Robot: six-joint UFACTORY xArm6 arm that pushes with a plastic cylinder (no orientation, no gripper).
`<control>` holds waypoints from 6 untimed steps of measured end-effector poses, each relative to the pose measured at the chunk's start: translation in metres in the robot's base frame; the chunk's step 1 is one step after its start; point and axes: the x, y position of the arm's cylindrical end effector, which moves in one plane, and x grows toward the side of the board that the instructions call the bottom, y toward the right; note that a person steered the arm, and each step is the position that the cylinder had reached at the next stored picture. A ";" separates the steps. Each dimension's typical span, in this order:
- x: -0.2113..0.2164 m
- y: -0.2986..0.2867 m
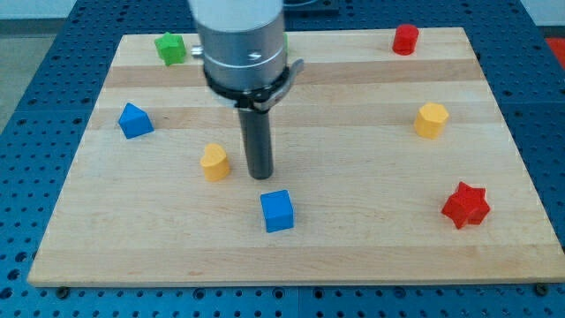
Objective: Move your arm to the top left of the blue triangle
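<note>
Bright, even overhead light. Short soft shadows under blocks. Faint sheen on wooden board [353, 106] toward 12 o'clock. Focus sharp; edges perhaps slightly soft.

Setting: robotics lab bench
Pale wooden board of glued planks [353, 256] laid on a blue metal perforated table with a regular hole grid [26, 53]; grey cylindrical robot arm housing [240, 40] mounted overhead; small coloured plastic test blocks scattered on the board, such as a red star-shaped block [464, 205]; no domestic furnishings visible
</note>
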 end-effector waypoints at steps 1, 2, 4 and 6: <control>0.000 0.000; 0.008 -0.008; 0.037 -0.049; 0.010 -0.072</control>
